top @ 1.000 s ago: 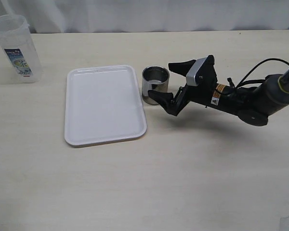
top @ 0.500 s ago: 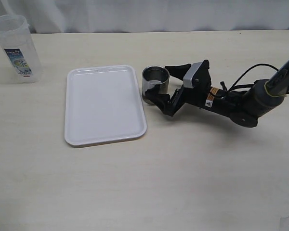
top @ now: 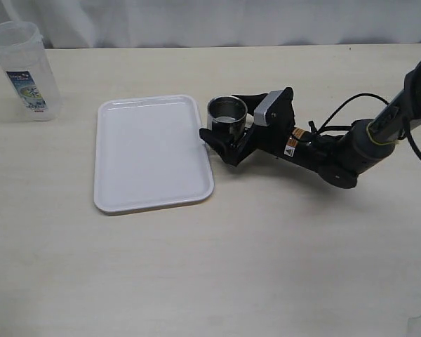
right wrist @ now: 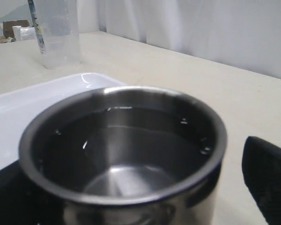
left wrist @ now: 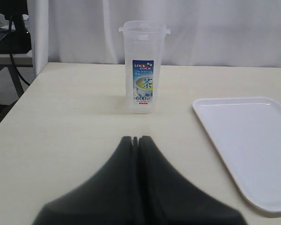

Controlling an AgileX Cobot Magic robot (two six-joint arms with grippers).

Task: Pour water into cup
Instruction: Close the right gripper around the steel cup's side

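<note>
Straddling the cup (top: pixel 226 111), the right tool (top: pixel 219 117) gapes open, hiding its base, water (right wrist: pixel 124 140) inside barely discernible.

table (top: pixel 231 267): pale beige top, plain, everything here sits on it
cup (top: pixel 227 111): little steel one, upright, right between the right claw's (top: pixel 221 116) spread fingers
tray (top: pixel 153 153): white, lying flat just past the claw's fingertips, right beside the cup
plastic container (top: pixel 24 70): clear, blue-white label, upright, well apart from the claw, way out beyond the tray
</note>
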